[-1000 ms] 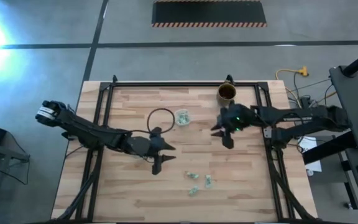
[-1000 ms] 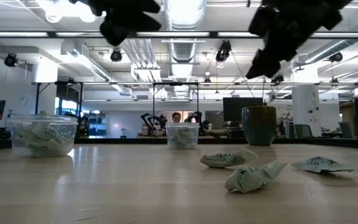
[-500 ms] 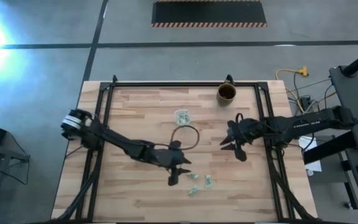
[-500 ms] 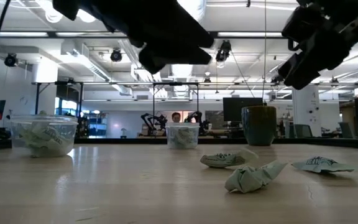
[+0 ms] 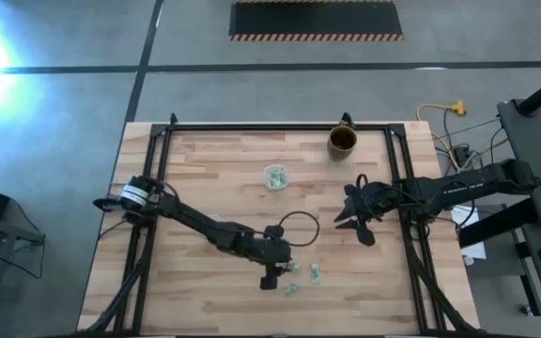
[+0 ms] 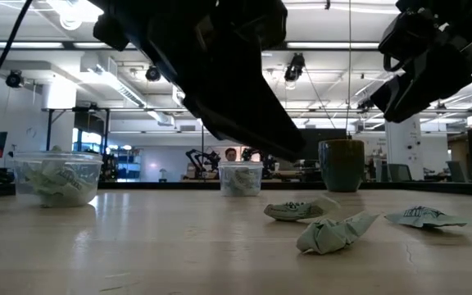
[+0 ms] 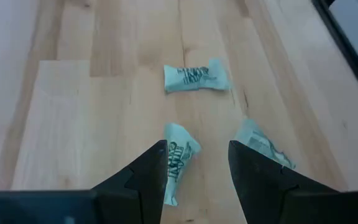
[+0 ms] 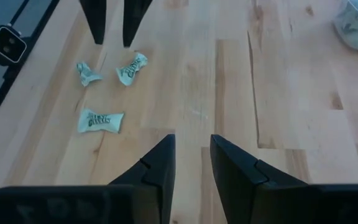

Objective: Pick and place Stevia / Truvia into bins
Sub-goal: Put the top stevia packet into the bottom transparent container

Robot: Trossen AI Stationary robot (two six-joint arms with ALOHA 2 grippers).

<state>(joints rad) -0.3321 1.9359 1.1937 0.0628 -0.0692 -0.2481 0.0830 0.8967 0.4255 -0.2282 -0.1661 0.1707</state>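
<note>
So the wooden counter (image 5: pixel 205 160) is the biggest thing here, framed by a black rail, with loads of bare wood around everything; the brown mug (image 5: pixel 343 140) sits up by the far edge, well out of the way; one clear cup (image 5: pixel 274 176) with sachets in it is near the middle, and a second cup (image 6: pixel 56 178) also holding sachets shows off to the side in the low view, though I can't place it from above.

The left arm reaches diagonally across toward the near middle; its left claw (image 7: pixel 194 165) hangs over the three loose Stevia sachets (image 5: pixel 301 274), fingers spread and empty. From its wrist cam, one crumpled sachet (image 7: pixel 178 160) lies pretty much between the fingertips, nudged toward one finger, long axis roughly along the reach direction and slightly slanted; another peeks out just beside the other finger; the third lies flat farther ahead, long axis across the reach.

The right claw (image 8: pixel 190 154) hovers over bare wood at the right side, well apart from the sachets, fingers a little apart and holding nothing.

My guess: the left arm is clearly nearer and only needs to drop straight down; the neighbouring sachet is close enough that it might get pinched too; the near counter edge isn't far off, but there's open wood all round the pile.
</note>
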